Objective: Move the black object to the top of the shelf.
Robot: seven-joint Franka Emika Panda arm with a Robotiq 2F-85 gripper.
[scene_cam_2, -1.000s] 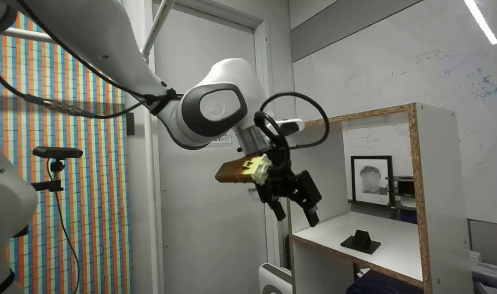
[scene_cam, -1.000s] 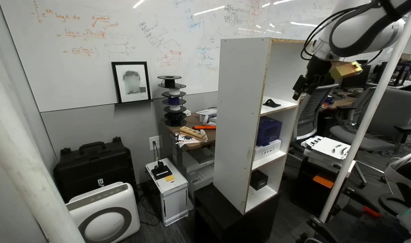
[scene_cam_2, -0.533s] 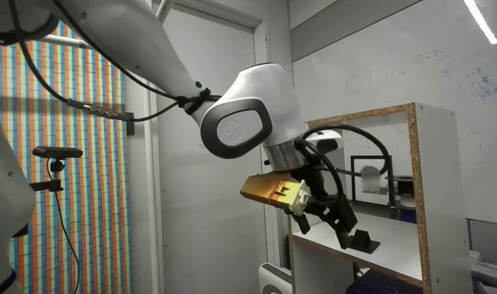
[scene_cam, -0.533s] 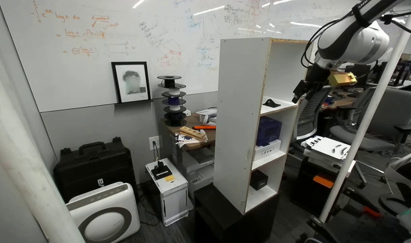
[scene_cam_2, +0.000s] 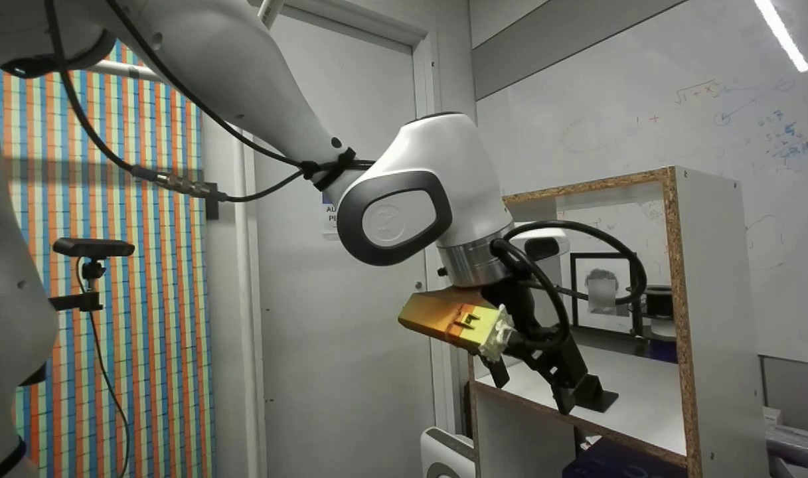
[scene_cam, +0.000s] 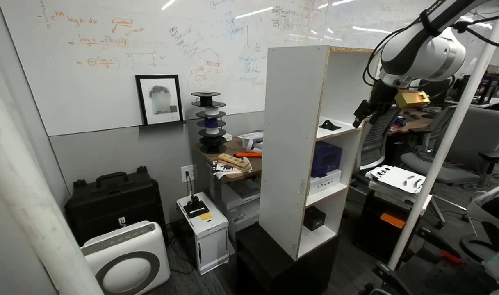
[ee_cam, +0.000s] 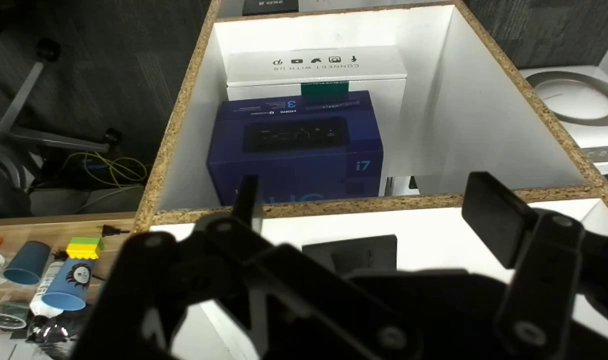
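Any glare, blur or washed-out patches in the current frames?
Glare streaks mark the whiteboard in both exterior views; in the wrist view, the nearest parts of the gripper look dark and soft-edged; also in the wrist view, the shelf floor beside the black object washes out to near white.

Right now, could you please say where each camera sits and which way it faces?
In an exterior view: beside the arm, facing the open-fronted shelf and a door; arm and hand show.
In an exterior view: off the shelf's side, facing it and the whiteboard; arm and hand show, upper right.
Wrist view: on the wrist, facing down past the fingers at the shelf, blue box and black object.
Both exterior views share the shelf, hand, black object and framed picture.
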